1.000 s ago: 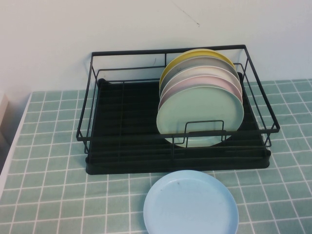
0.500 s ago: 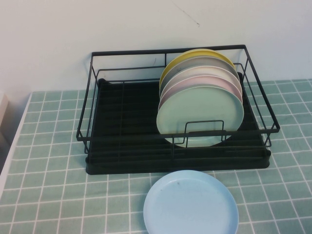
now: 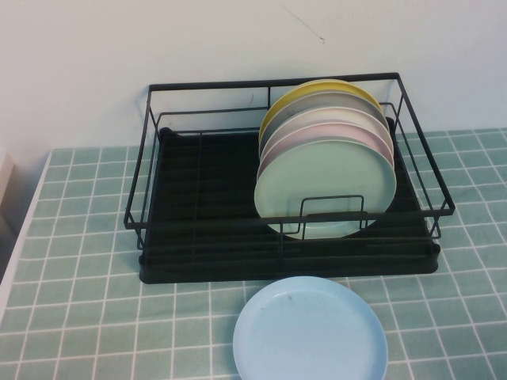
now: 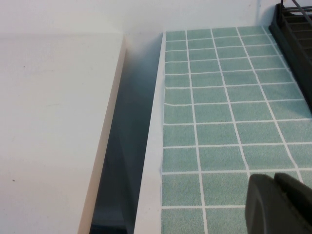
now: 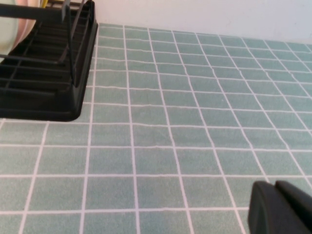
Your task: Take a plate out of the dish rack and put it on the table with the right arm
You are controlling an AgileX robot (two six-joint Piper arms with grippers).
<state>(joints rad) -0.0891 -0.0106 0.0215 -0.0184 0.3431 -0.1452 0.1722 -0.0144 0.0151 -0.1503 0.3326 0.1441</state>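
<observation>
Just in front of the dish rack (image 3: 289, 186), on the near side of its black tray base, the plate (image 3: 310, 329) lies flat on the table (image 3: 79, 317). It is light sky-blue, face up, with its far rim right up at the rack's front edge (no strip of green tile shows between them). Nothing rests on it and nothing holds it.

Inside the rack, toward its right half, a row of plates stands on edge, leaning back toward the wall: a mint-green plate (image 3: 325, 186) at the front, then a pink plate (image 3: 333, 131), two paler ones, and a yellow plate (image 3: 313, 89) at the back. The left half of the rack shows only the ribbed tray.

Neither arm appears in the high view, so both grippers are well apart from the plate. The right gripper (image 5: 280, 209) shows only as a dark tip in its own wrist view, pressed together and gripping nothing, hovering over bare tiles beyond the rack's corner; the plate is not seen from there. The left gripper (image 4: 278, 204) likewise shows as a dark tip above the tiles on the other side of the rack, near the table's white edge and a pale neighbouring surface (image 4: 48, 131); I cannot tell how it is set.
</observation>
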